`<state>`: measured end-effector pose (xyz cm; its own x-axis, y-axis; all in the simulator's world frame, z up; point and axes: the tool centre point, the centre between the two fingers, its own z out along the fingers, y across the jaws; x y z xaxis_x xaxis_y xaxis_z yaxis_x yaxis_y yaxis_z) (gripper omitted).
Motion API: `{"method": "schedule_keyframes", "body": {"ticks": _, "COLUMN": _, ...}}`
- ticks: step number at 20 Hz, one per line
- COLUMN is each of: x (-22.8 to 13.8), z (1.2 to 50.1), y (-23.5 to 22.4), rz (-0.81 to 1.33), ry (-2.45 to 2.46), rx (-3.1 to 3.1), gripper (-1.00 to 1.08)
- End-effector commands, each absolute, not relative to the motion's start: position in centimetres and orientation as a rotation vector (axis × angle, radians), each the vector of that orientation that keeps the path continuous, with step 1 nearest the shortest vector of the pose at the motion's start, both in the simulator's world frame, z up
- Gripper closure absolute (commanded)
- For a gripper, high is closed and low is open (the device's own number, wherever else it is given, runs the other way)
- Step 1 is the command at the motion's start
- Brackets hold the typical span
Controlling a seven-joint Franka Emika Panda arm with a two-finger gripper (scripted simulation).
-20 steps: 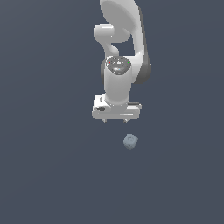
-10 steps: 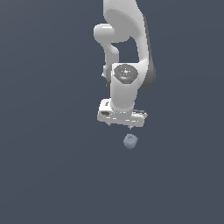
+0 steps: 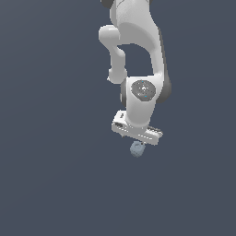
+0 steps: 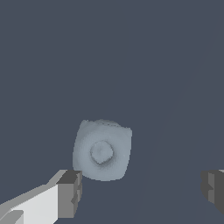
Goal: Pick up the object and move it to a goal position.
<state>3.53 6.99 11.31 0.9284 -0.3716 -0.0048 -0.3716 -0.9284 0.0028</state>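
The object (image 3: 136, 149) is a small pale grey-blue lumpy cube lying on the dark grey floor. In the exterior view the white arm's hand hangs directly over it and hides its upper edge. The wrist view shows the object (image 4: 102, 149) from above, with a round dimple on its top face. My gripper (image 4: 142, 190) is open, its two dark fingertips spread wide. One fingertip (image 4: 70, 192) sits close beside the object and the other (image 4: 214, 189) is far off it. Nothing is held between them.
A plain dark grey surface (image 3: 55, 184) fills both views. The white arm (image 3: 138, 55) rises from the hand toward the top of the exterior view.
The hand has come down and shifted toward the exterior view's right, from clearly above the object to right over it, now covering its top edge. The object has not moved.
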Motion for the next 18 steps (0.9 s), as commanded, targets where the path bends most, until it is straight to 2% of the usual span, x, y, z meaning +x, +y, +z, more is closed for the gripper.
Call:
{"method": "schedule_keyframes", "body": {"ticks": 1, "x": 3.9, "z": 10.7, "y": 7.7, "rz": -0.006, "ry": -0.672, "rx": 3.068, "gripper": -0.92}}
{"method": "schedule_keyframes", "body": {"ticks": 18, "x": 4.8, "z": 8.9, "y": 9.8, "rz": -0.001, "ry": -0.863, "rx": 3.021, "gripper": -0.92}}
